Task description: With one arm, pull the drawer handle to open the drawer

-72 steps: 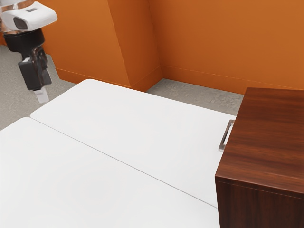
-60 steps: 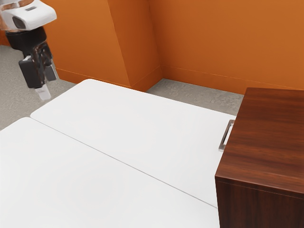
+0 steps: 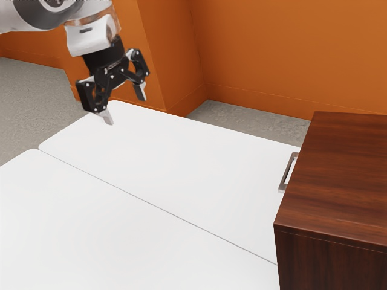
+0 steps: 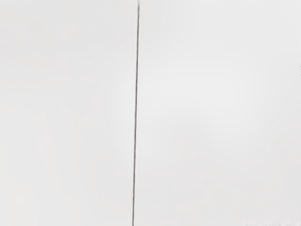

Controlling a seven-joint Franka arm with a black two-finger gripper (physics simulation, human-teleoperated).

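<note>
The pincer (image 3: 124,103) hangs over the bench's (image 3: 181,175) far corner at the exterior view's left, fingers spread wide, gripping nothing. The drawer handle (image 3: 288,172) is well apart from it, on the dark wood cabinet (image 3: 338,181) at the exterior view's right.

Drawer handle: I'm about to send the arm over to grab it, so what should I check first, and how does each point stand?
1. Gripper open: ok, fingers spread, nothing between them.
2. Drawer handle visible on the cabinet front: ok.
3. Gripper at the handle: not ok, it hangs over the table at its far corner, toward the exterior view's left.
4. Fingers lined up with the handle bar: cannot tell.
</note>
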